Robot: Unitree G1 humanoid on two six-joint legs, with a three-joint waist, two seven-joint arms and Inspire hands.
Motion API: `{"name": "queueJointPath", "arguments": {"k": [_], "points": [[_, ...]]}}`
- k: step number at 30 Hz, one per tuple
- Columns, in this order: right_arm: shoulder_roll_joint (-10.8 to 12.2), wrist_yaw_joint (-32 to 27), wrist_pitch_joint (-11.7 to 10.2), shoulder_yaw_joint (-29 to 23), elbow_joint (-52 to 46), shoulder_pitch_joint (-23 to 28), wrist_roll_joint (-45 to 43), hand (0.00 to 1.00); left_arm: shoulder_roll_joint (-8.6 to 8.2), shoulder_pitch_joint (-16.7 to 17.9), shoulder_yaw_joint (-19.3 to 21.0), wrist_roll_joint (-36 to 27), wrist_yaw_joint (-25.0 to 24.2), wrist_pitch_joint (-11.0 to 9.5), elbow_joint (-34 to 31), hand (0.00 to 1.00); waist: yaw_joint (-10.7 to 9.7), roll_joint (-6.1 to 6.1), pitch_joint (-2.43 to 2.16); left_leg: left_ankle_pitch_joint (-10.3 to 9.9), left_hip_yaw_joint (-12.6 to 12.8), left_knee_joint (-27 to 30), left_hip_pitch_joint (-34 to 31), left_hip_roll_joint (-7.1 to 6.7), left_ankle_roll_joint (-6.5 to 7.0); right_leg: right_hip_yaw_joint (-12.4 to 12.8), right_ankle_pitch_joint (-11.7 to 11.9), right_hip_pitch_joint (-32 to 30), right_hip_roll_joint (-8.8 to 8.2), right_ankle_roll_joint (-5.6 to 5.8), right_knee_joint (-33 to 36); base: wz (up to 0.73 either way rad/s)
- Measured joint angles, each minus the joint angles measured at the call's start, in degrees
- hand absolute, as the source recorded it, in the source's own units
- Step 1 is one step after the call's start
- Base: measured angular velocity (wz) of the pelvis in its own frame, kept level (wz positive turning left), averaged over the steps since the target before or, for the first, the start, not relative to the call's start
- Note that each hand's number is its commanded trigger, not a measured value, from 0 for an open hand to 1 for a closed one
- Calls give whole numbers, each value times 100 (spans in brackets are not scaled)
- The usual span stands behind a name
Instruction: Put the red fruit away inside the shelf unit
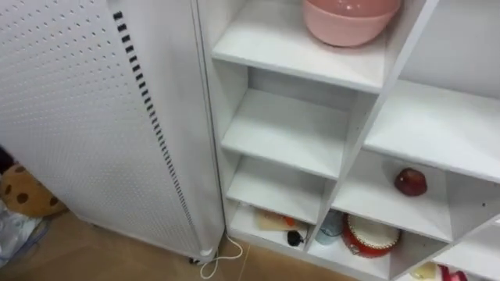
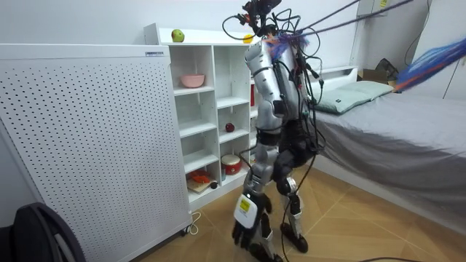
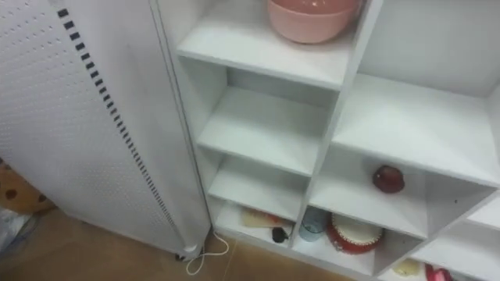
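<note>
Nearest the feet, a white cable [image 1: 221, 256] loops on the floor right at the corner where the perforated panel [image 1: 86, 117] meets the closet [image 1: 355, 125]. That is the first hazard: a step closer could snag it.

In the room view the robot stands close in front of the closet, with the bed [image 2: 393, 124] behind it. Its left hand [image 2: 258, 151] sits low against the body. That hand is open and carries no fruit.

The bottom compartments are crowded. A red drum [image 1: 369, 236] and a pale blue cup [image 1: 331, 226] stand just beside each other, so fruit pushed in there would likely knock something over.

One level up, the red apple [image 1: 410, 182] lies loose and alone on its shelf. It is round with nothing to stop it, so a brush from an incoming wrist could roll it off the front.

Higher still, the pink bowl [image 1: 348, 19] stands near the shelf's front edge, where a rising arm might clip it.

Farthest off, the green apple [image 2: 177, 35] rests on the closet's top, near the room view's left end. It looks like a high reach, and a poor grasp could send the apple tumbling to the floor.
</note>
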Motion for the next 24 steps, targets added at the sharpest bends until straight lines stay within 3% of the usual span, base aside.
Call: {"name": "queueJointPath", "arguments": {"k": [2, 4, 7, 11, 15, 18, 20, 24], "points": [[355, 161, 5, 30, 195, 590, -347, 0, -102, -9, 111, -4, 6, -139, 65, 0, -139, 73, -59, 67, 11, -413, 477, -35, -34, -9, 97, 468, 58, 44, -420, 0], [504, 276, 9, 30, 284, 922, -590, 0, -165, -14, 182, 3, 122, -224, 151, 0, -272, 93, -65, 191, 24, -817, 882, -78, -60, -29, 213, 849, 89, 64, -791, 0], [580, 278, 9, -25, 318, 1298, -1025, 0, -292, 7, 253, 22, 195, -232, 310, 0, -407, 138, -87, 364, 86, -1389, 1431, -78, -102, -26, 435, 1371, 188, 66, -1342, -7], [689, 382, 61, -54, 411, 1537, -1457, 0, -386, 44, 521, 279, 218, -231, 412, 0, -557, 6, -76, 636, 112, -2204, 2178, -124, -169, -44, 691, 2044, 302, 58, -2068, -2], [740, 512, 85, -56, 381, 1686, -1476, 0, -453, 156, 678, 509, 250, -208, 418, 0, -658, -73, -108, 707, 118, -2479, 2632, -114, -227, -46, 792, 2566, 406, 62, -2541, 1], [814, 502, 136, -304, 384, 1794, -1488, 0, -550, 200, 752, 736, 249, -131, 418, 0, -780, -63, -122, 727, 118, -2695, 3002, -115, -244, -67, 892, 3007, 452, 90, -2909, 0], [881, 516, 219, -410, 394, 1798, -1597, 0, -595, 180, 888, 966, 233, 12, 402, 0, -911, -101, -149, 734, 131, -2813, 3279, -140, -251, -50, 914, 3282, 486, 108, -3057, -2], [958, 595, 337, -547, 410, 1875, -1704, 0, -634, 61, 1145, 1000, 217, 88, 377, 0, -946, -102, -145, 735, 254, -3017, 3695, -192, -252, 131, 935, 3603, 504, 143, -3213, -15]]}}
